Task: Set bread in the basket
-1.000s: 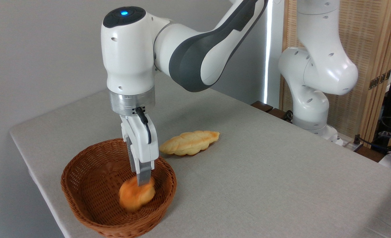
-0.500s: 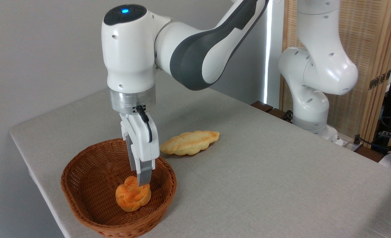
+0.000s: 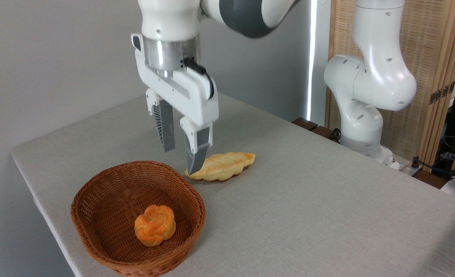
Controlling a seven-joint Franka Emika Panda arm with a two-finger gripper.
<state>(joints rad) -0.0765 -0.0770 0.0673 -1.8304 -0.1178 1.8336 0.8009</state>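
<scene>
The bread [image 3: 154, 230], a small round orange bun with a knotted top, lies inside the reddish-brown wicker basket [image 3: 96, 192], towards its near right side. My gripper [image 3: 181, 159] hangs well above the basket's far rim, open, with nothing between its fingers. Its right fingertip overlaps the left end of the pale loaf in the picture.
A longer pale-yellow braided loaf [image 3: 223, 166] lies on the grey table [image 3: 308, 215] just behind and right of the basket. The arm's white base [image 3: 362, 127] stands at the table's far right edge. The basket sits close to the table's near left edge.
The gripper let go of the bun, which settled in the basket. It has since risen well above the basket, shifted slightly right and turned, fingers apart.
</scene>
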